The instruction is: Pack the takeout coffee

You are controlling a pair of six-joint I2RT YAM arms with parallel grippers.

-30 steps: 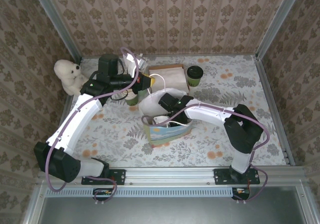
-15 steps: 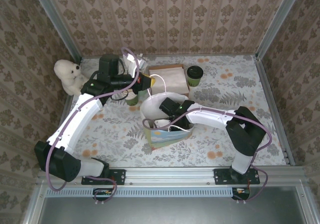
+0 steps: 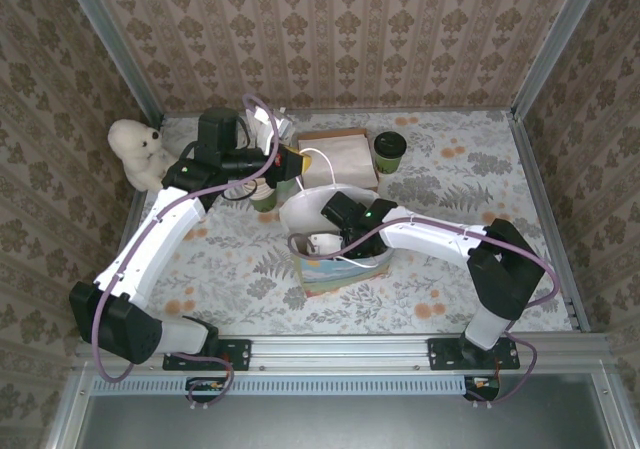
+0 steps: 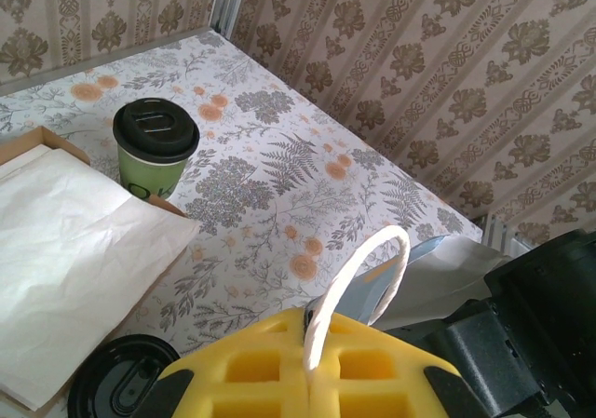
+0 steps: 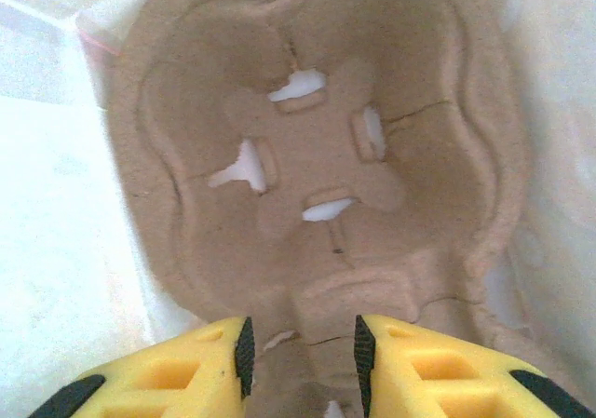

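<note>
Check right gripper (image 5: 300,348) first: sunk into the mouth of the paper bag (image 3: 335,274), as it was a second ago, and now parted by a narrow gap after being fully closed. Look down the right wrist view to find the pulp cup carrier (image 5: 317,157) lying flat on the bag floor, near rim rising between the yellow pads (image 5: 168,381); cannot tell whether still touched. Read as a release just under way: carrier delivered, grip coming off. Confirm left gripper (image 4: 309,343) unchanged, clamped tight on the white bag handle (image 4: 382,235) and keeping the mouth pulled open toward the far edge of the table (image 3: 560,189). Locate the takeout coffee (image 3: 389,151) upright, lid on, near the middle of the far edge, just beside the brown box of paper (image 3: 335,154); not moved, not yet gripped. Note a second lidded cup (image 3: 263,198) under the left wrist, near the far-left corner. Treat packing as only prepared: expect withdrawal from the bag, then a reach to the far edge for the cup.
</note>
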